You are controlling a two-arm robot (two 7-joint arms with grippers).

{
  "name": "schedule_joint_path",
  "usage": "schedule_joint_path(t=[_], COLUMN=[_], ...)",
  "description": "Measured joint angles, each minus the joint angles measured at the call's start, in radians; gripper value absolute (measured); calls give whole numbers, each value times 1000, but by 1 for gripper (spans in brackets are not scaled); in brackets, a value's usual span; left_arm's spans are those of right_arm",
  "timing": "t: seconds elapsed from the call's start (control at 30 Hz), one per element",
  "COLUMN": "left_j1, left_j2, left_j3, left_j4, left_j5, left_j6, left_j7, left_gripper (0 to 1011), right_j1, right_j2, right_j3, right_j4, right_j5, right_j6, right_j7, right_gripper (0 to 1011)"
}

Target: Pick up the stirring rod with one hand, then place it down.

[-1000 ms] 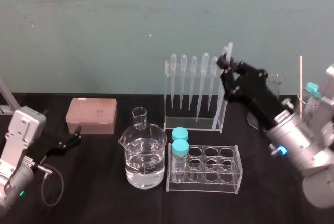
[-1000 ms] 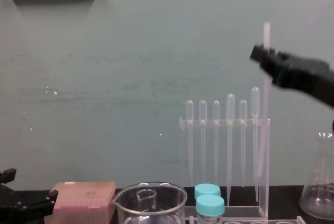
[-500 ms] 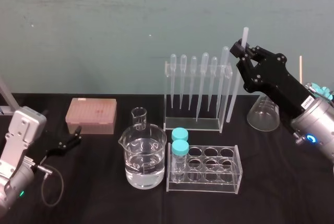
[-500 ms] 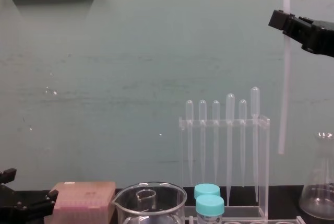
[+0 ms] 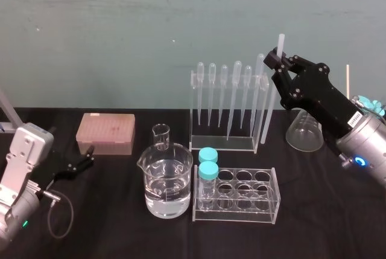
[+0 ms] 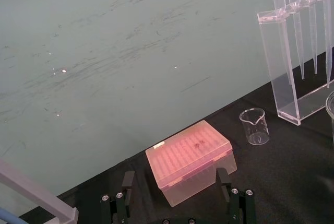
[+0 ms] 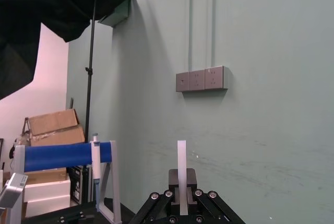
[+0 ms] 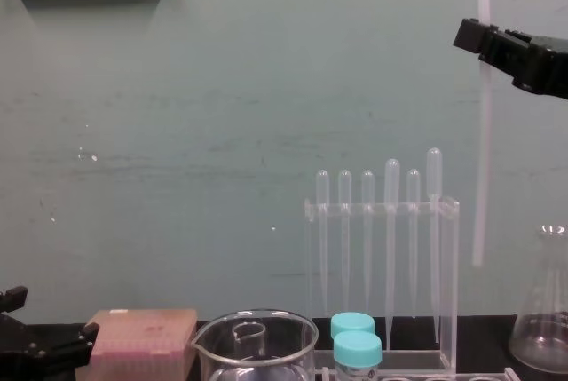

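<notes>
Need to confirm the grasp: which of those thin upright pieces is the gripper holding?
The stirring rod, clamped in the right gripper: plain-ended, even in thickness, hanging beside the rack. The six bulb-topped pipettes sit in the rack.

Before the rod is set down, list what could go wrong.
The right gripper pinches the milky-white translucent stirring rod near its top, so the free end could swing or slip. Its lower end hangs beside the clear rack of bulb-topped pipettes and the glass conical flask; lowering could knock either. The left gripper is parked lower left.

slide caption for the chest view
Right pincer holds stirring rod upright, raised beside the pipette rack; left pincer parked lower left.
</notes>
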State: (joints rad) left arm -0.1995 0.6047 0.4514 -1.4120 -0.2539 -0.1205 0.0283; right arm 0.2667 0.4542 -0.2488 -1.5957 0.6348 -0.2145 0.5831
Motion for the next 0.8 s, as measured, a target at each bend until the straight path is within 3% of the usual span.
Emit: schedule_joint_path(t=[0.8], left_j1=[0], left_j2=[0], left_j3=[0], left_j4=[0], left_j5=[0], left_j6=[0], left_j7=[0], left_gripper=[1000], right_j1=[2], right_j2=[0], right_j3=[-14], right_j4=[6], right_j5=[3], right_j6=[-3], right_j7=[-9], right_gripper=[69])
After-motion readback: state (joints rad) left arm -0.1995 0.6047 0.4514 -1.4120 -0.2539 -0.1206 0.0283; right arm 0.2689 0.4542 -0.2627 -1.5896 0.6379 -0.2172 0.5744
